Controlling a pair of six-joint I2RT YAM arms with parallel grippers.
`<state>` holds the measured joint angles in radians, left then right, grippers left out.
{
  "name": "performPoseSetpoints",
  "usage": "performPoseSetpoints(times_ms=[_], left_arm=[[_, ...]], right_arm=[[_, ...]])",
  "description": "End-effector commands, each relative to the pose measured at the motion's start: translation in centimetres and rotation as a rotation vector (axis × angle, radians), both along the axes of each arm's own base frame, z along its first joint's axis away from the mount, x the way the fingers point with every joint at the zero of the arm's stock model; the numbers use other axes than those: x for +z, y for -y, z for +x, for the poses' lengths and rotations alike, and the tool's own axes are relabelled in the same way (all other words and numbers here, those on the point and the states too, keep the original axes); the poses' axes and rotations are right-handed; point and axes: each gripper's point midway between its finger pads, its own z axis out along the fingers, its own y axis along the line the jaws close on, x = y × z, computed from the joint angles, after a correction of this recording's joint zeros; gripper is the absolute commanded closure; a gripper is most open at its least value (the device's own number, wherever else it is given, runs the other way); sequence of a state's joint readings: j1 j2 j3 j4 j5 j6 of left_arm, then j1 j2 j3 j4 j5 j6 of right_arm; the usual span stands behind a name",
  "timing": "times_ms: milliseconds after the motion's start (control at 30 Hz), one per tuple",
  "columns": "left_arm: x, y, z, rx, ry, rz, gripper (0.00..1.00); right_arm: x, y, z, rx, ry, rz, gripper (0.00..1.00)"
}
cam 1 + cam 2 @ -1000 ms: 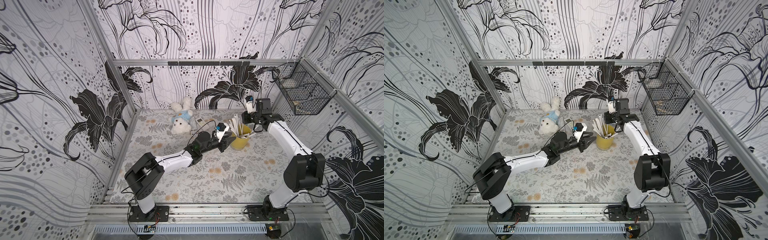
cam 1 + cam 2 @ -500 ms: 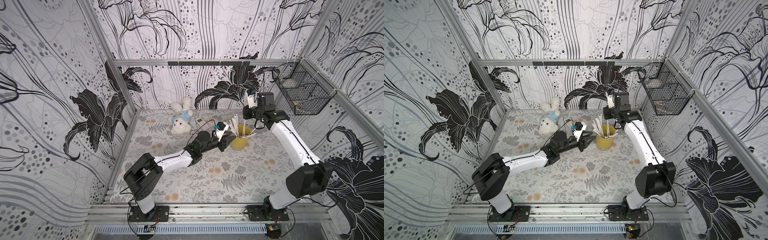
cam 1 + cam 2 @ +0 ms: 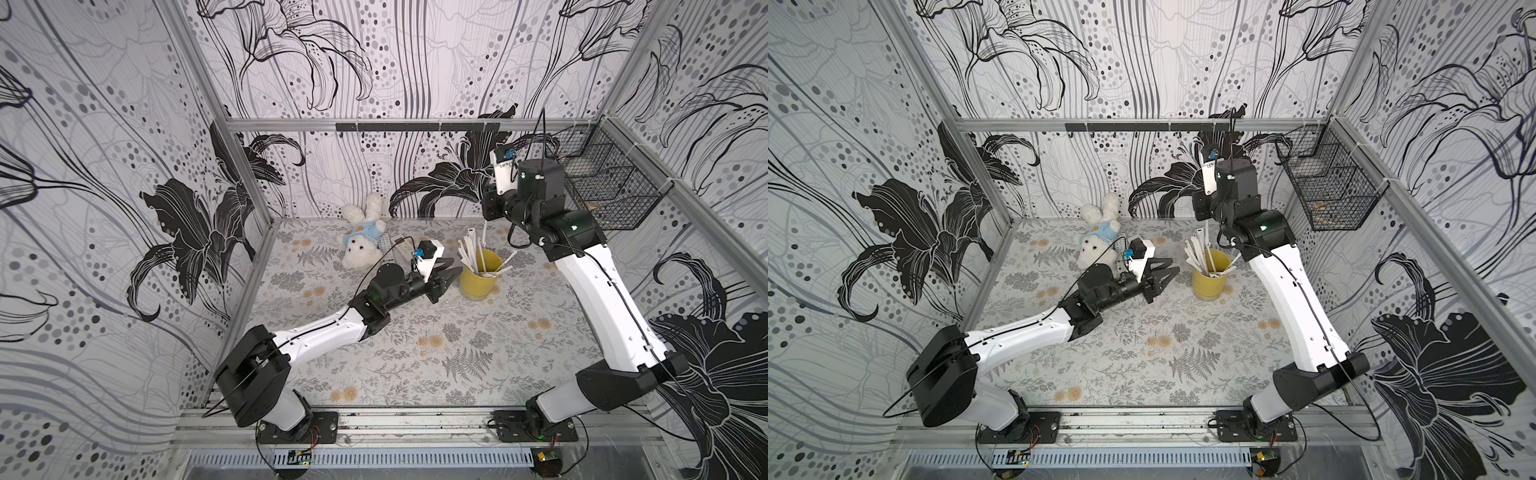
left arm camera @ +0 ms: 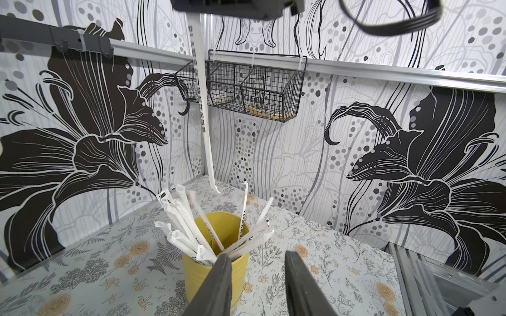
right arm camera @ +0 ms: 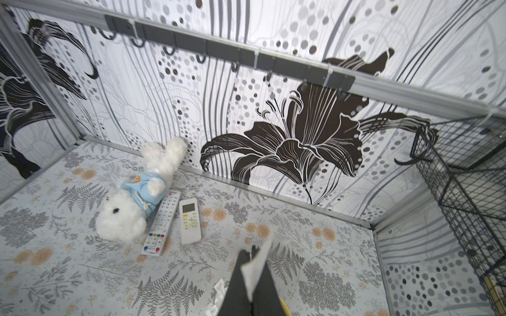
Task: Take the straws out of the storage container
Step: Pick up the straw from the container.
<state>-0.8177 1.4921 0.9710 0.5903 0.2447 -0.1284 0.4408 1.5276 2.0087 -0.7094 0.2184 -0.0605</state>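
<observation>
Left wrist: straw [image 4: 204,109] hangs vertical, tip down.

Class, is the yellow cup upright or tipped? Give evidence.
Upright: the yellow cup stands on its base, rim up, straws leaning inside.

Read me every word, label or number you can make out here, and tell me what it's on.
Nothing reads clearly.
Straw in the right gripper: dark print along the wrapper, too blurred.
Straws in the yellow cup: print too small.
Remote controls: button labels too small.
Plush rabbit: orange badge, no legible words.
</observation>
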Motion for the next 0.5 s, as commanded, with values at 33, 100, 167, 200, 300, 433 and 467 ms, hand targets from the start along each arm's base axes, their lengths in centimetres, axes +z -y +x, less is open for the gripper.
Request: performPoseSetpoints(times_ms=[33,100,167,200,300,433,467], left_arm=[[0.2,-2.1,-1.1,0.045,-0.051,-0.004,0.63],[0.2,-3.2,-1.7,0.067,-0.074,-0.007,0.63],[0.0,-4.5,-2.4,0.093,-0.104,0.005,0.63],[0.0,-5.1,-2.6,0.107,-0.115,0.01,0.63],[-1.0,-7.2,-3.4,0.159,-0.186,0.053,0.63],[-3.0,-10.5,-4.6,0.245,-0.284,0.101,0.62],[-3.6,-11.5,-4.9,0.278,-0.31,0.107,0.62]], right_arm=[[1.7,-2.1,-3.3,0.039,-0.018,0.035,1.0],[1.6,-4.1,-4.2,0.118,-0.055,0.077,1.0],[0.8,-6.3,-5.3,0.198,-0.113,0.121,1.0],[0.3,-7.3,-5.9,0.239,-0.144,0.136,1.0],[-1.7,-10.3,-7.6,0.348,-0.256,0.195,1.0],[-5.6,-14.4,-10.0,0.505,-0.402,0.285,1.0],[-6.7,-15.3,-10.4,0.536,-0.439,0.325,1.0]])
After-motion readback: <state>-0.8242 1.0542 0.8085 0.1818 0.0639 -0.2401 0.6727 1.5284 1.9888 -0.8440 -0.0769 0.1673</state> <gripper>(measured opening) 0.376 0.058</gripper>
